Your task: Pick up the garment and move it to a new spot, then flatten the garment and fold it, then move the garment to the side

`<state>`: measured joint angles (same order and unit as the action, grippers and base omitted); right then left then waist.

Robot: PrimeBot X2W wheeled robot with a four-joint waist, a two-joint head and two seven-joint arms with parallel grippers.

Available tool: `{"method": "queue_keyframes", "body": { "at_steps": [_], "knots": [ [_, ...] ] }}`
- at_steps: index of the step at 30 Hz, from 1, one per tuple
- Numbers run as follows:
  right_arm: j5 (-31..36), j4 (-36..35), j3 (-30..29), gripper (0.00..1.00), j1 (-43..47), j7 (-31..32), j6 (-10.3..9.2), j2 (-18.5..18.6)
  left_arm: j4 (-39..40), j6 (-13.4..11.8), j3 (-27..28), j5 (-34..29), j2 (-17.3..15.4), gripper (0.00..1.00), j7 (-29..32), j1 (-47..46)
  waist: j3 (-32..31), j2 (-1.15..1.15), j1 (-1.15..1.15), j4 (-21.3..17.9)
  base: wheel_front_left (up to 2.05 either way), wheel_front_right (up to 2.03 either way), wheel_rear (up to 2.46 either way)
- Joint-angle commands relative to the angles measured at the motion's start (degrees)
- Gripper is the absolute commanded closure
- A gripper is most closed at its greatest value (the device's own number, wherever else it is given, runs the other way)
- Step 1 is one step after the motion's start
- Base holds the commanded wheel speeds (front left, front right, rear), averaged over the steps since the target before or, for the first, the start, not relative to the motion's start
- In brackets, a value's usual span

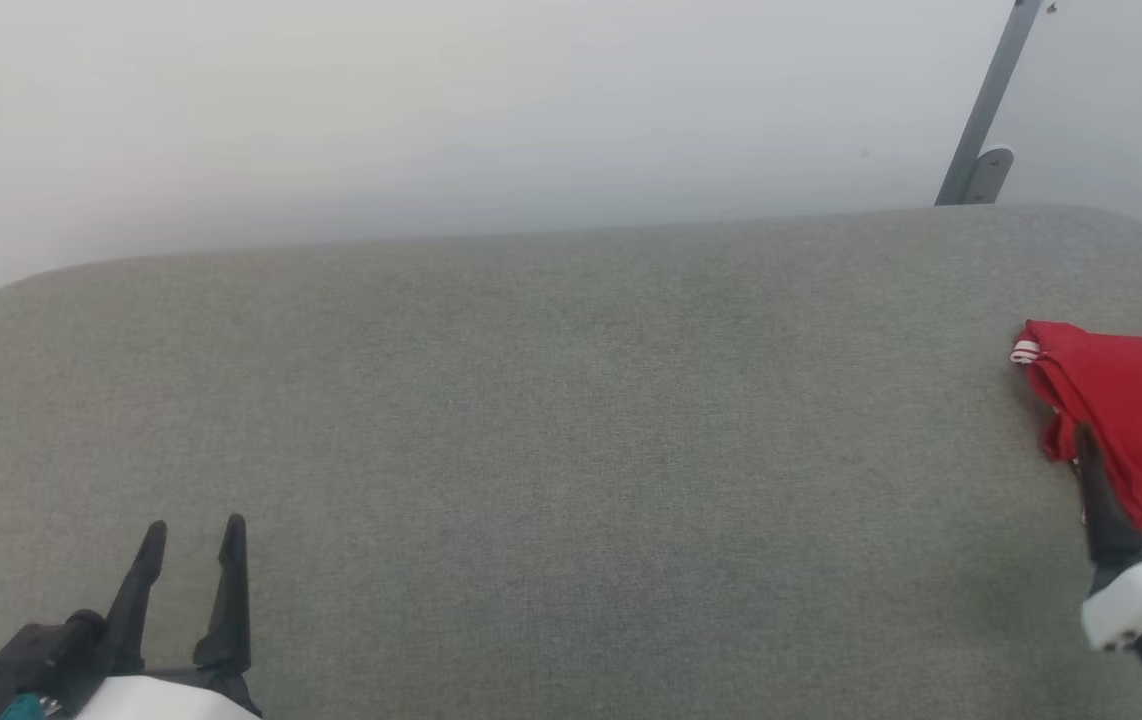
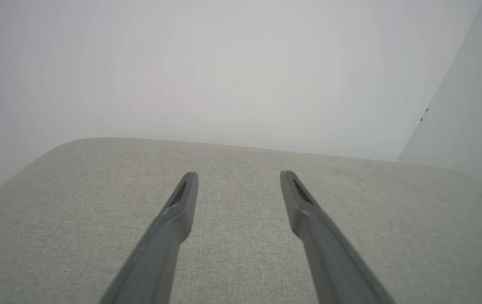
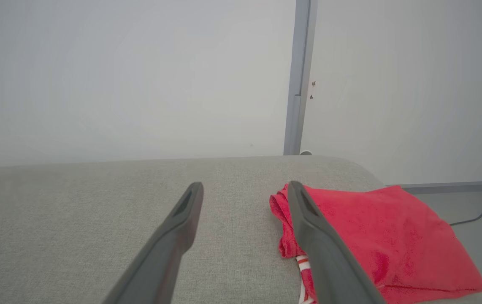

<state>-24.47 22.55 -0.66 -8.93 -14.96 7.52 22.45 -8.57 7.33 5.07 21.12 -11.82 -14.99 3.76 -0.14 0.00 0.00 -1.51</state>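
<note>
Grey-green woven cloth covers the table (image 1: 531,420), a broad padded top with rounded far corners and the largest item in view. Most of it is bare.

Wall (image 1: 431,100): pale, plain, behind the table.

Garment (image 1: 1121,390): red, lying at the table's far right end, close to the right edge. In the right wrist view the garment (image 3: 376,228) looks folded into a rough flat rectangle, with doubled layers bunched along its left side. Red-and-white stripe trim (image 3: 304,267) peeks out at the near left corner. Judged light, soft and limp. It should sag and slide open if lifted by one layer. The best hold looks to be a pinch through all layers at the bunched left edge, or at two corners together.

Right gripper (image 1: 1126,428): fingers spread apart, holding nothing, over the garment's near left part. In its own wrist view the right gripper (image 3: 245,185) has one finger crossing the folded edge and the other over bare cloth. It is not touching the garment.

Left gripper (image 1: 195,522): fingers apart, empty, over bare table at the near left, well apart from the garment.

Metal post (image 1: 981,110): grey, slanting up the wall beyond the far right corner.

Cable (image 3: 477,217): thin, dark, on the floor past the table's right end.
</note>
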Motion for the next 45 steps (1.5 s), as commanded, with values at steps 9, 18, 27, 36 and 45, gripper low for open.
{"method": "queue_keyframes", "body": {
  "at_steps": [9, 18, 27, 36, 45],
  "knots": [
    [2.2, -3.1, -1.8, 0.00, 4.4, -0.2, -0.04, -3.3, 0.1, 0.1, 0.6, 0.1, 0.5, 0.00, -0.3, 1.8, -0.4, 0.00, 0.00, -0.5, 0.00, 0.00, 0.00],
    [2.9, -3.9, -2.2, 0.00, 5.7, -0.2, -0.04, -4.1, -0.1, 0.1, 0.2, 0.5, 0.3, 0.00, -0.3, 1.5, -0.4, 0.00, 0.00, -0.5, 0.00, 0.00, 0.00],
    [2.7, -4.1, -1.9, 0.00, 6.2, -0.2, -0.04, -4.6, -0.4, 0.1, -0.4, 2.1, -0.5, 0.00, -0.3, 1.5, -0.6, 0.00, 0.00, -0.2, 0.00, 0.00, 0.00],
    [1.5, -2.5, -1.4, 1.00, 6.5, 0.6, -0.03, -6.2, -2.2, 0.0, -1.0, 3.7, 0.1, 1.00, 0.4, 1.3, -0.6, 0.00, 0.00, 0.0, 0.00, 0.00, 0.00],
    [-8.0, -3.4, -2.1, 1.00, 5.9, 3.5, -0.03, -8.0, -2.6, 0.0, -0.6, 12.9, 1.2, 1.00, 3.3, -0.4, -0.5, 0.00, 0.00, 0.1, 0.00, 0.00, 0.00]
  ]
}}
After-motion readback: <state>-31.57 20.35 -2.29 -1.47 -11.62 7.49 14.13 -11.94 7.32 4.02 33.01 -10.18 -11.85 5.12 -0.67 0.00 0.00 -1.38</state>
